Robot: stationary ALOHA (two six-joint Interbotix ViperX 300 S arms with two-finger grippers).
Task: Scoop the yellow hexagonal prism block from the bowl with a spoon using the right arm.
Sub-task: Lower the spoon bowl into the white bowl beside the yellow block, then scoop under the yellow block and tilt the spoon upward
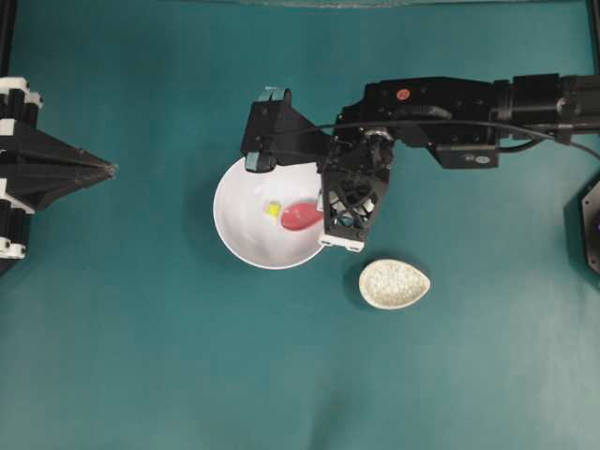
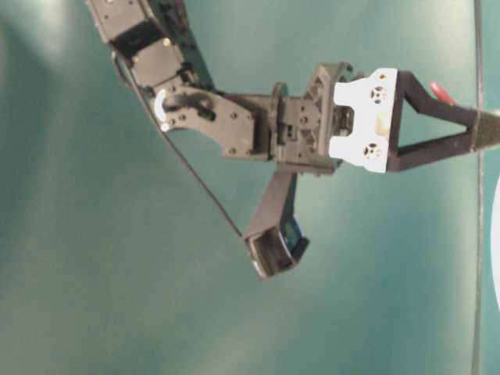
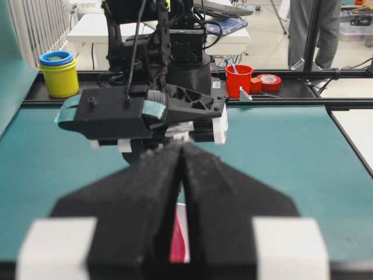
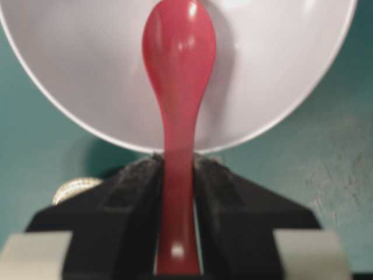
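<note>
I hold the spoon [image 4: 178,134] in the right pincer [image 4: 178,233]: its two dark pads press on the handle from either side, and the oval scoop projects forward over the rim and into the bowl [image 4: 280,87]. From overhead, the right pincer [image 1: 349,208] sits above the bowl's right edge, with the scoop [image 1: 300,217] lying on the white floor of the bowl [image 1: 246,225].

Failure modes I watch for from here:

1. Handle slip. The grip is on a narrow, smooth handle only; if the scoop drags hard on the bowl floor, I judge the spoon may pivot or slide between the pads.
2. Block pushed away. The yellow hexagonal prism block [image 1: 273,209] is tiny and light; a scoop edge that meets it too high would shove it up the bowl wall instead of loading it.
3. Bowl displacement. Nothing steadies the bowl (the left pincer [image 1: 111,170] is parked well apart at the tabletop's left edge, its tips together on nothing), so a sideways push could skate it across the tabletop [image 1: 141,356].

Position of the block: it lies in the bowl just beyond the scoop's tip, on the side away from the right pincer, touching the tip or very nearly so; which, I cannot tell.
</note>
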